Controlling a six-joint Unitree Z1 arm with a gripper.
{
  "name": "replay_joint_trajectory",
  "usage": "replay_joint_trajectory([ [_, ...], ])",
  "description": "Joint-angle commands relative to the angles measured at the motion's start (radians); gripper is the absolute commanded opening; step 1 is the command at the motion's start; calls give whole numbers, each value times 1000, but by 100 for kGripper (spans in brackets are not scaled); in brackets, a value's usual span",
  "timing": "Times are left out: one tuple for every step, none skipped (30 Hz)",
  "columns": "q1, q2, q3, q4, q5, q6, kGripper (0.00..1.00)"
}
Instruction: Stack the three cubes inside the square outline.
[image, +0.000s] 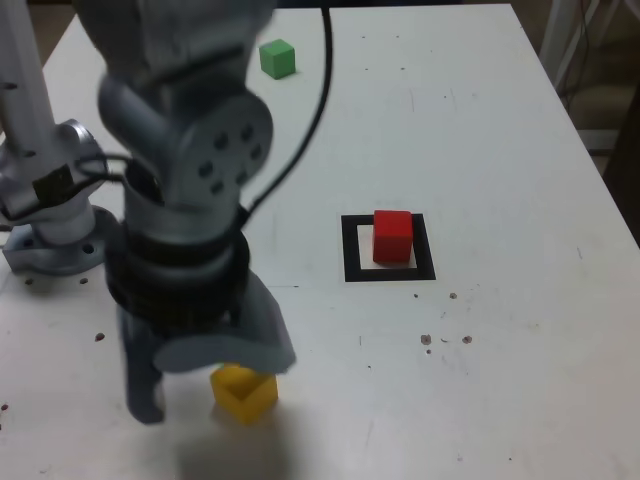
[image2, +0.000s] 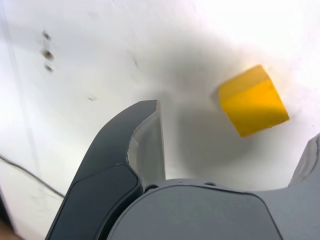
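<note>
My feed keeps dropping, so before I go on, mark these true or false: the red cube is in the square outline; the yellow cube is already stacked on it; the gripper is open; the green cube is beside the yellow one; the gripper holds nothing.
1. The red cube sits inside the square outline: true.
2. The yellow cube is stacked on the red cube: false, it lies on the table under the gripper.
3. The gripper is open: true.
4. The green cube is beside the yellow cube: false, it stands alone at the table's far end.
5. The gripper holds nothing: true.
</note>
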Motion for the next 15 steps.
replay_joint_trajectory([
  [-1,8,7,-10,-2,-21,100],
  [0,9,12,-17,-3,-34,100],
  [2,10,21,-28,-3,-51,100],
  [5,12,28,-37,-3,-62,100],
  [9,13,35,-46,-3,-73,100],
  [13,15,41,-55,-3,-81,100],
  [19,17,47,-64,-2,-87,100],
  [25,19,53,-72,-1,-92,100],
  [32,21,60,-80,-1,-95,99],
  [40,22,66,-88,0,-98,99],
  [48,24,74,-97,1,-100,99],
  [56,26,81,-105,1,-101,99],
  [65,29,88,-114,2,-102,99],
  [73,31,95,-122,2,-101,99],
  [82,34,101,-129,2,-100,99],
])
